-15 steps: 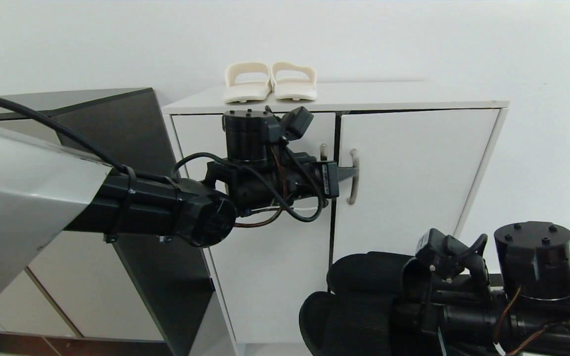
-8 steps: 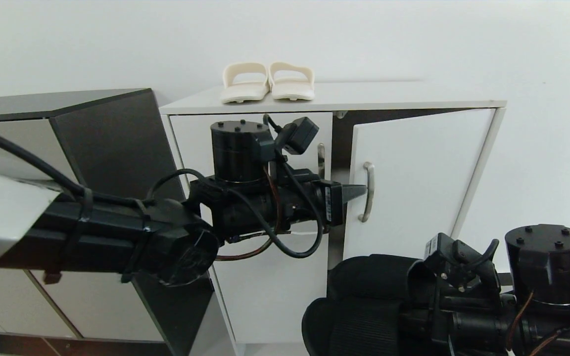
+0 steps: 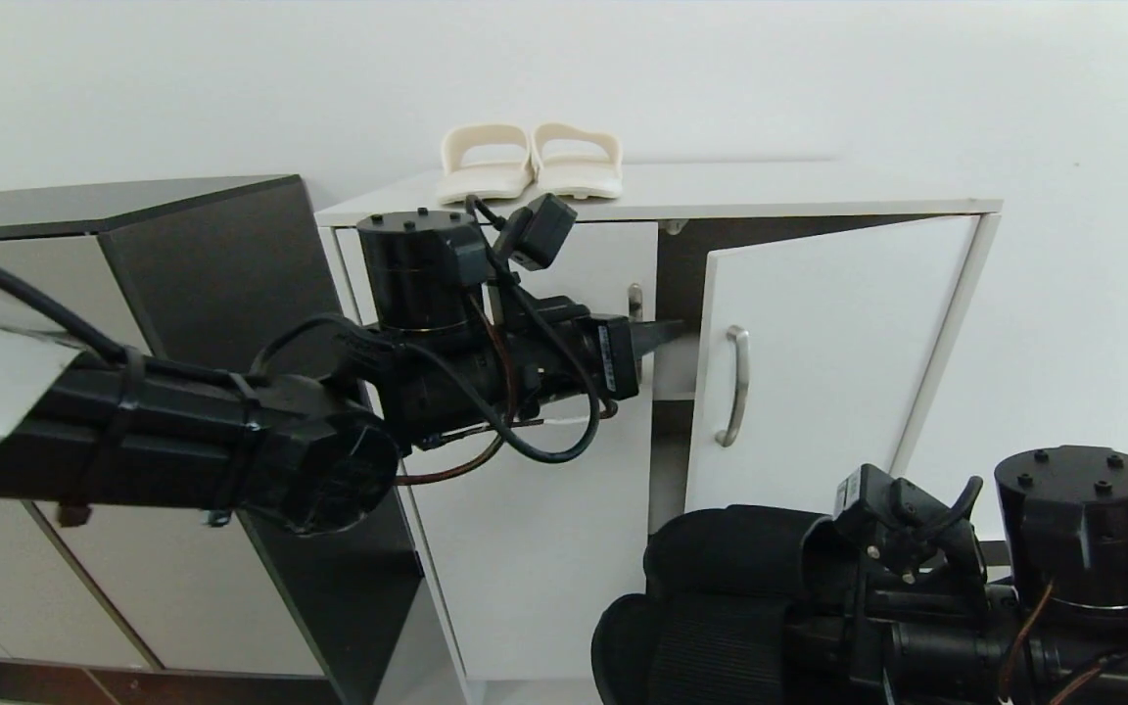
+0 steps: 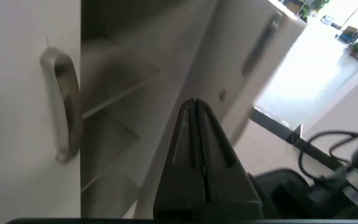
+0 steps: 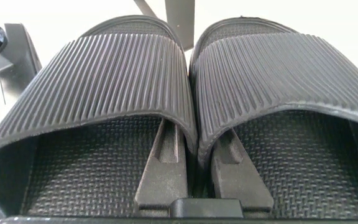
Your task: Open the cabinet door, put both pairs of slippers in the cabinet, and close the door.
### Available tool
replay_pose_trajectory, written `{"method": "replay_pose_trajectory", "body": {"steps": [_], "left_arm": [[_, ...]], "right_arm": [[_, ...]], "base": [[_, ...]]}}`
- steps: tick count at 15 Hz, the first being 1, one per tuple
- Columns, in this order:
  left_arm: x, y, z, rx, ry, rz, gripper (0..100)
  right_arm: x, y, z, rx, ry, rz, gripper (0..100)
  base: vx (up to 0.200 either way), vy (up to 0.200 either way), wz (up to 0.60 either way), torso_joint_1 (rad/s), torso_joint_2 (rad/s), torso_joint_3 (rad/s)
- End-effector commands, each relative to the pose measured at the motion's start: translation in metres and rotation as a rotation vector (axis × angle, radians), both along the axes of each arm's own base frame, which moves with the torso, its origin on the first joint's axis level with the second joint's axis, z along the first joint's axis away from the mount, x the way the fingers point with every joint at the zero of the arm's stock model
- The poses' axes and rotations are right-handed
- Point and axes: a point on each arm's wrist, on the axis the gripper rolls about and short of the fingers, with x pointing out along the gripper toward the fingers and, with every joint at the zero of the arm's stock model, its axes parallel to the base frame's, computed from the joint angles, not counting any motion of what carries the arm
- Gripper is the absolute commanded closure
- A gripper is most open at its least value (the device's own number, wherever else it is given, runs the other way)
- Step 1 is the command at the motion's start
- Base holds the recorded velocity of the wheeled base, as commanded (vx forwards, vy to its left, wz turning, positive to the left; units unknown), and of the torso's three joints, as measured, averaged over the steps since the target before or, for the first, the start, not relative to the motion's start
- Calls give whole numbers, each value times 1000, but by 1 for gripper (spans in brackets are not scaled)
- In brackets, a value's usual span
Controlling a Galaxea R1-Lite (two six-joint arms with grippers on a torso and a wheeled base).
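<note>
Risk: cabinet door (image 3: 838, 323) barely ajar, left pincer (image 3: 670, 333) together, off the handle (image 3: 735, 385); right pincer (image 5: 196, 132) clamped on black slippers (image 3: 721, 587), which could jam against it.

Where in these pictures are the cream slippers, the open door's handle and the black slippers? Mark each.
cream slippers (image 3: 579, 147), head view, on one slipper's strap.
open door's handle (image 3: 741, 387), head view, midway along the bar.
black slippers (image 5: 247, 68), right wrist view, on one ribbed strap.
</note>
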Motion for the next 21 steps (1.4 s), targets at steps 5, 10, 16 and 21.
{"method": "replay_pose_trajectory", "body": {"steps": [5,10,16,21], "left_arm": [[34,-25,-8,-13,7,1,100],[27,-33,-3,-3,21,-21,100],[-37,-65,14,-5,-9,-126,100],[-27,-11,44,-45,-71,178,100]], "right_arm": [[-4,3,-1,-4,4,22,100],[-21,0,-13,-36,41,62,100],[-41,-4,-17,-46,49,115,100],[-11,-3,-3,-31,-9,-104,100]], "base": [[0,0,0,0,0,0],[-40,0,0,-1,0,1],[-200,0,0,2,-1,5],[-80,0,0,1,2,0]]}}
